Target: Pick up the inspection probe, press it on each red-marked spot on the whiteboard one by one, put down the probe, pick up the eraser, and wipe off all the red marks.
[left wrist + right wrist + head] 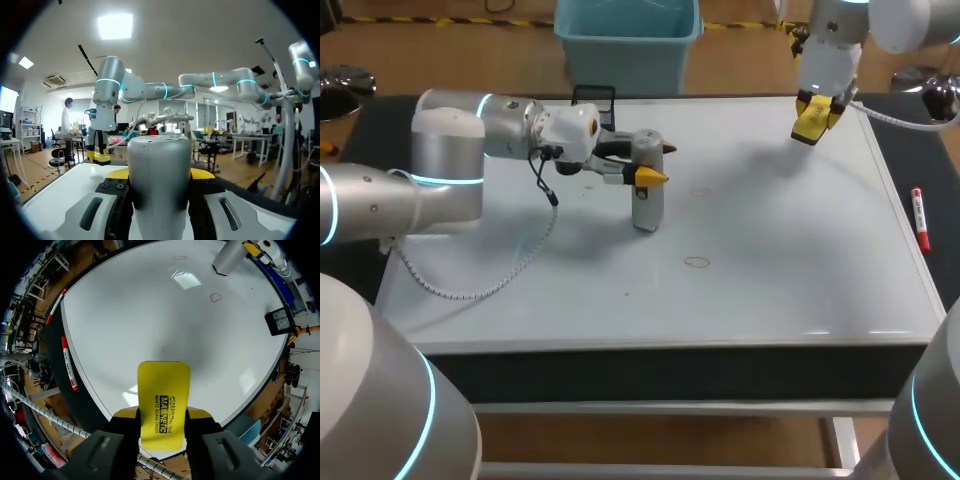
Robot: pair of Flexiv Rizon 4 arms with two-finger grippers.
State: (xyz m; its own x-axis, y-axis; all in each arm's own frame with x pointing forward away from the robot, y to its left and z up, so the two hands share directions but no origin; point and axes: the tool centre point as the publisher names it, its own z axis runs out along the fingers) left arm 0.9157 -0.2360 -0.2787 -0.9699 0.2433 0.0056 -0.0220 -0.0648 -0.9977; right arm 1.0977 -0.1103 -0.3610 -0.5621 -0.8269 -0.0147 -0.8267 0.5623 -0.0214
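Note:
The grey cylindrical probe (pixel 647 195) stands upright on the whiteboard (pixel 800 250), left of centre. My left gripper (pixel 658 163) is shut on its upper part from the side. In the left wrist view the probe (pixel 160 180) fills the gap between that gripper's (pixel 160 174) yellow tips. My right gripper (pixel 815 125) hangs above the board's far right corner, shut on the yellow eraser (pixel 813 116), which also shows in the right wrist view as eraser (pixel 164 402). Faint red circle marks (pixel 696 262) (pixel 215 297) lie near the board's middle, right of the probe (pixel 230 257).
A red marker (pixel 920 220) lies along the board's right edge, and the right wrist view shows two markers (pixel 68 362) there. A small black object (pixel 595 98) (pixel 279 320) sits at the board's back edge behind the left gripper.

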